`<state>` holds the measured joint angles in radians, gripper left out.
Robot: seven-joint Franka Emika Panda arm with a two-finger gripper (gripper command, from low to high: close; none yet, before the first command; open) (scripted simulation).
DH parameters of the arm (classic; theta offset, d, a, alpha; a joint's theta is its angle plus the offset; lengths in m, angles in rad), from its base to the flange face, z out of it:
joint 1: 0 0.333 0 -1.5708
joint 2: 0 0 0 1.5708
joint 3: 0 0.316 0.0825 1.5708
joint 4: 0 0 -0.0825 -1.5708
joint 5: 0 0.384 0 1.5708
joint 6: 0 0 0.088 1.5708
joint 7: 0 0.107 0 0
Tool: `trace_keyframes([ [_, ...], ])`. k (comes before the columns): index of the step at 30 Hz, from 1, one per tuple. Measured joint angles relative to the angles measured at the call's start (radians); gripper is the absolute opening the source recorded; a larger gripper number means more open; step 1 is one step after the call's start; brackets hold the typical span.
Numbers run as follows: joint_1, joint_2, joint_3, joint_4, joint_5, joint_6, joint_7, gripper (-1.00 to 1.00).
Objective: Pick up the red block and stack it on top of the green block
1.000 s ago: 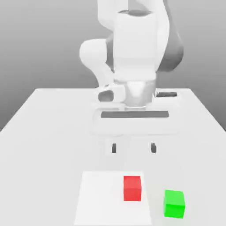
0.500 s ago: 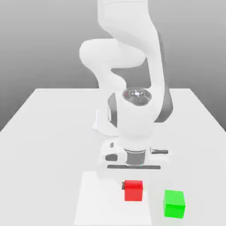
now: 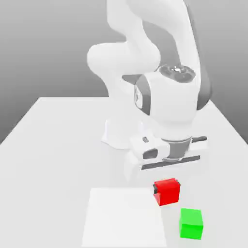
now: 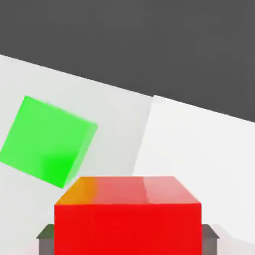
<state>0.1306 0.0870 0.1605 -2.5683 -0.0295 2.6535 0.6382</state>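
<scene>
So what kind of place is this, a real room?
Probably a computer-made test scene, not a real room: a bare white table, blank grey background, one white robot arm, and two plain cubes, red block and green block.

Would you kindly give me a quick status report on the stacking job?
Gripper shut on red block, block off the table. Green block sits alone, top bare. Nothing between them.

Counted: 1 red block (image 3: 167, 192), 1 green block (image 3: 191, 223), so 2 cubes in all. Also 1 white robot arm (image 3: 145, 53) bearing 1 claw (image 3: 167, 190), 1 pale square mat (image 3: 121, 218), 1 white surface (image 3: 53, 145).
</scene>
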Motion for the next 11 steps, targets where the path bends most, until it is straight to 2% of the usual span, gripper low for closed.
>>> trace_keyframes([
  [3,0.023,0.016,0.032,0.059,-0.008,-0.044,-0.126,-1.00],
  [8,0.050,0.170,0.006,0.085,-0.077,0.081,-0.118,-1.00],
  [9,0.054,0.189,0.000,0.087,-0.085,0.098,-0.112,1.00],
  [11,0.054,0.189,0.000,0.087,-0.085,0.098,-0.112,1.00],
])
